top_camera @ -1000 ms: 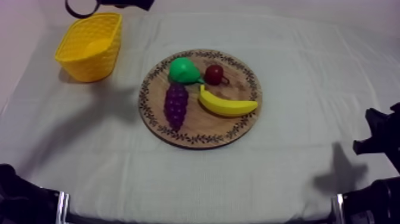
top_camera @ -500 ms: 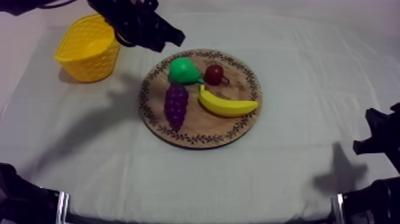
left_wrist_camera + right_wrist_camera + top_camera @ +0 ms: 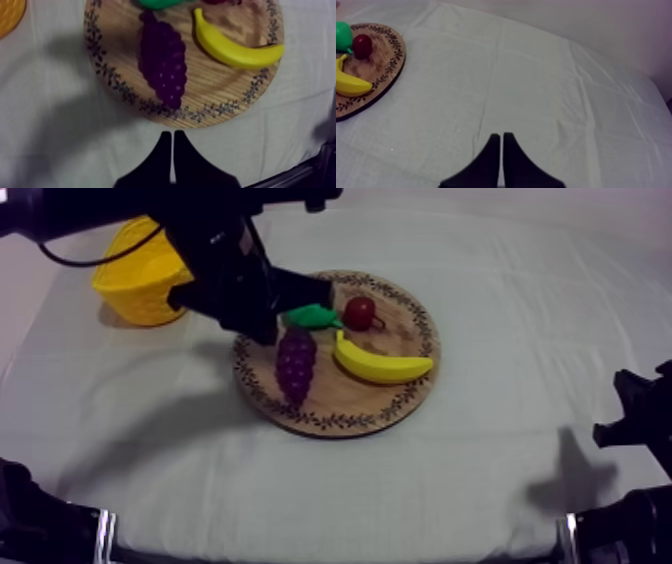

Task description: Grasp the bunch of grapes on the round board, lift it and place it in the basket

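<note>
Swinging in from the basket (image 3: 125,283), my left gripper (image 3: 172,135) (fingers together, holding nothing) now hangs at the basket-side rim of the board (image 3: 225,85), just short of the grapes (image 3: 162,62), which lie on the board beside the banana (image 3: 235,50).

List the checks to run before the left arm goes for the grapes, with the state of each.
1. The bunch of grapes lies on the wooden board, top side uncovered: ok.
2. The left gripper is open for the grasp: not ok, its fingers lie together.
3. The left gripper is over the grapes: not ok, its tips sit just off the board's rim.
4. The banana is apart from the grapes: ok.
5. The pear is apart from the grapes' stem end: not ok, it lies right against it.
6. The yellow basket is free to receive: cannot tell, the arm covers part of it.
7. The right gripper is away from the board: ok, shut over the cloth.
</note>
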